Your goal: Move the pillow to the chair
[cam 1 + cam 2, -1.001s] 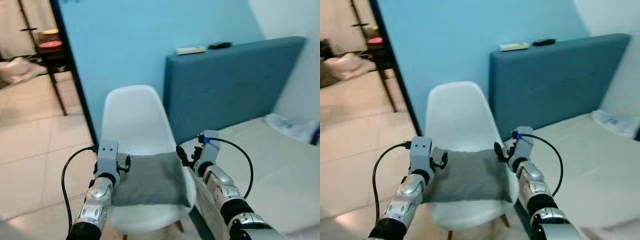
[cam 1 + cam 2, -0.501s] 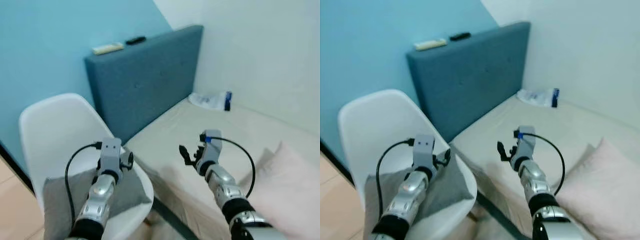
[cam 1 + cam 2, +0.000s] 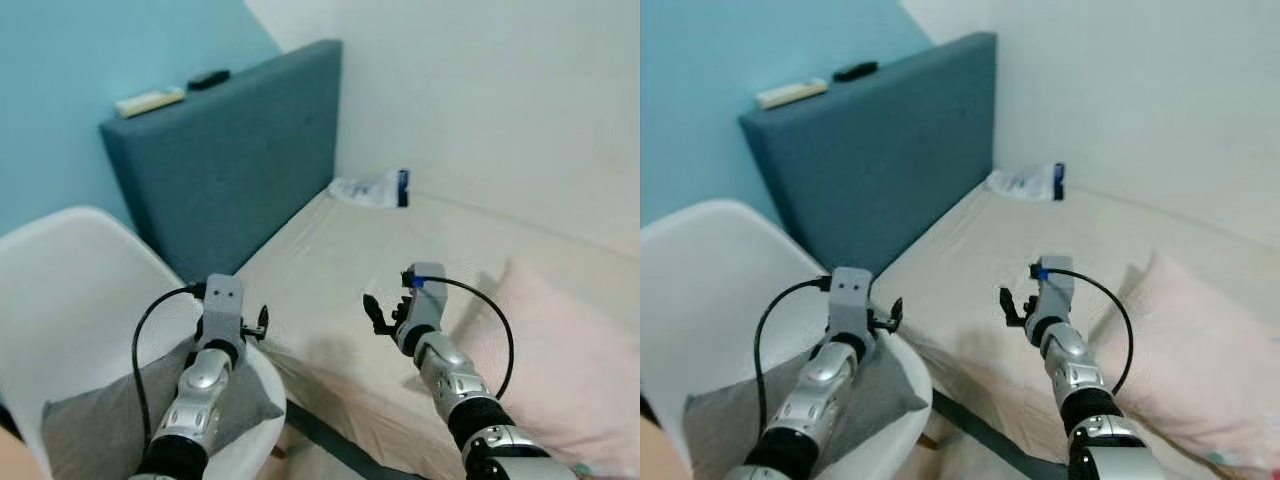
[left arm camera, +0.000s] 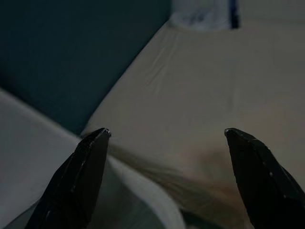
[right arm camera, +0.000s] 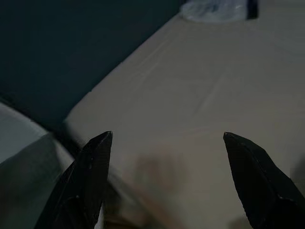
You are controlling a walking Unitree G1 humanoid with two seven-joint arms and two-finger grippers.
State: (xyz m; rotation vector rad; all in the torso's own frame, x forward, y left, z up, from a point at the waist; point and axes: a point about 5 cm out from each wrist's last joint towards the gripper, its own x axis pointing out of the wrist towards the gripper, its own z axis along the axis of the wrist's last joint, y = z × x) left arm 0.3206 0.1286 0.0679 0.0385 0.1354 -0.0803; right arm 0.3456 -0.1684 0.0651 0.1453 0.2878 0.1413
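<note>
Since the earlier frame the camera has swung toward the bed (image 3: pixel 420 250). Gray pillow (image 3: pixel 110 425) lies on the chair (image 3: pixel 60 300). Left end effector (image 3: pixel 255 325) and right end effector (image 3: pixel 380 315) hover spread apart, empty.

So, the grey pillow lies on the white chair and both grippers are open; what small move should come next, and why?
Probably keep turning right toward the pillow on the bed, both arms still raised. The grey pillow already rests on the white chair seat, and the left gripper and right gripper are open, holding nothing, out over the bed.
</note>
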